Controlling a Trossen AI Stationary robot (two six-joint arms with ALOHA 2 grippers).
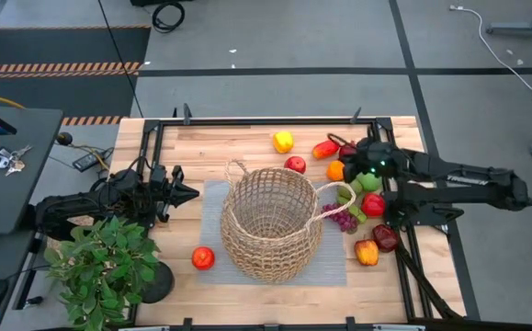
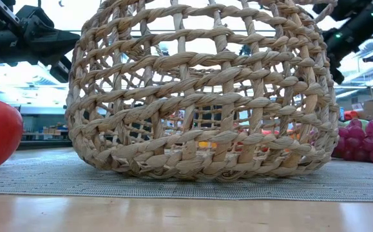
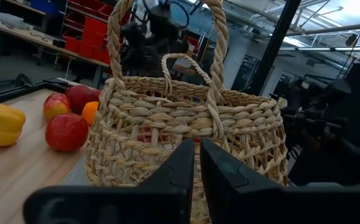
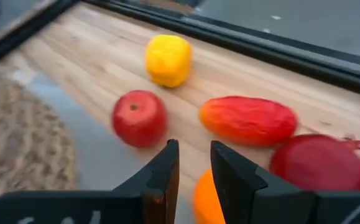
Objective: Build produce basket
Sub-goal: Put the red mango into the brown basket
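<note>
The tan wicker basket (image 1: pixel 270 225) stands upright on a grey mat (image 1: pixel 212 198) at mid-table. My left gripper (image 1: pixel 192 194) hovers shut just left of it, pointing at its wall (image 3: pixel 186 118). My right gripper (image 4: pixel 194 163) is part open and empty. It tilts down above the far-right produce: an orange (image 4: pixel 204 202), a red apple (image 4: pixel 138 117), an orange-red pepper (image 4: pixel 248 120), a dark red fruit (image 4: pixel 319 163) and a yellow pepper (image 4: pixel 168 59). Purple grapes (image 1: pixel 342 219), a green apple (image 1: pixel 367 184) and more fruit lie right of the basket. One red apple (image 1: pixel 203 258) lies at its near left.
A potted green plant (image 1: pixel 105 267) stands at the near left corner, close to my left arm. A black frame rail (image 1: pixel 275 119) runs along the table's far edge. Bare wood shows between the basket and the far rail.
</note>
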